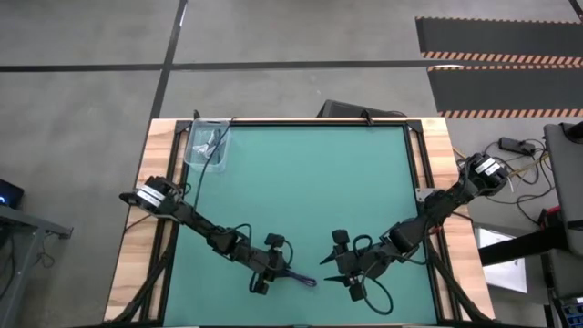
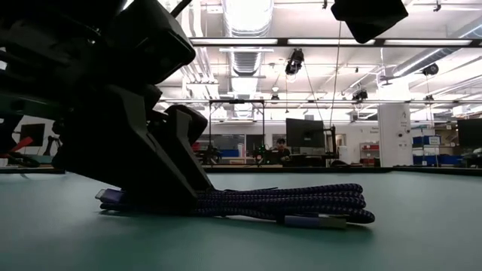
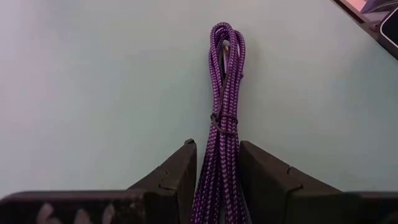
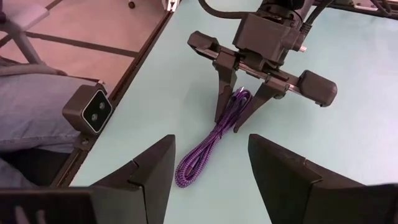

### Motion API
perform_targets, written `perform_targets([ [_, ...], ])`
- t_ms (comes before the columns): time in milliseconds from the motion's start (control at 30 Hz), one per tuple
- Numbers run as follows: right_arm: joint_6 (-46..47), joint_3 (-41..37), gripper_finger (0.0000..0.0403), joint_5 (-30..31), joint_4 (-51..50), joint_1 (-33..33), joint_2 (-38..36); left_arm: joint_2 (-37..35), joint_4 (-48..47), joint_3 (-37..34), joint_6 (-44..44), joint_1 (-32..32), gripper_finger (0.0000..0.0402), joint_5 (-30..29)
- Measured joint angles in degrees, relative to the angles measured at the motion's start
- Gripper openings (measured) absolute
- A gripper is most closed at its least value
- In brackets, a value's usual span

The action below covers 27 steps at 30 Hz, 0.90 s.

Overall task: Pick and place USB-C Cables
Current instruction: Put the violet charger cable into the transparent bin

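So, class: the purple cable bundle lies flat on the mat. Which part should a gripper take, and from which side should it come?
Grip the purple cable across its narrow width near one end, below the thin tie, coming down from above. It lies flat and straight, strands side by side, so fingers fit either side. The left gripper already straddles it that way; the right gripper waits open nearby.

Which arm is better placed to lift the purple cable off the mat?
The left. The left gripper already straddles one end of the purple cable, which lies flat on the green mat with a finger on each side. The right gripper is open and apart from it.
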Motion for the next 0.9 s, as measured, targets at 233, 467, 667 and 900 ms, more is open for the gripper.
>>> perform_targets([
  [233,0.0,0.0,0.0196,0.0,0.0,0.0,0.0,0.0,-0.7,-0.1,-0.1,0.0,0.0068,0.0],
  [467,0.0,0.0,0.0196,0.2,-0.9,0.0,0.0,-0.2,-0.5,-0.5,0.0,0.0,0.0008,-0.1],
  [667,-0.8,-0.5,0.0196,1.7,-1.6,0.0,0.0,-0.3,-0.5,-0.5,0.4,0.0,0.0004,-0.8],
  [900,-2.5,-1.6,0.0196,2.9,-1.6,0.0,-0.2,-0.7,1.0,-0.8,0.8,0.0,0.0002,-0.9],
])
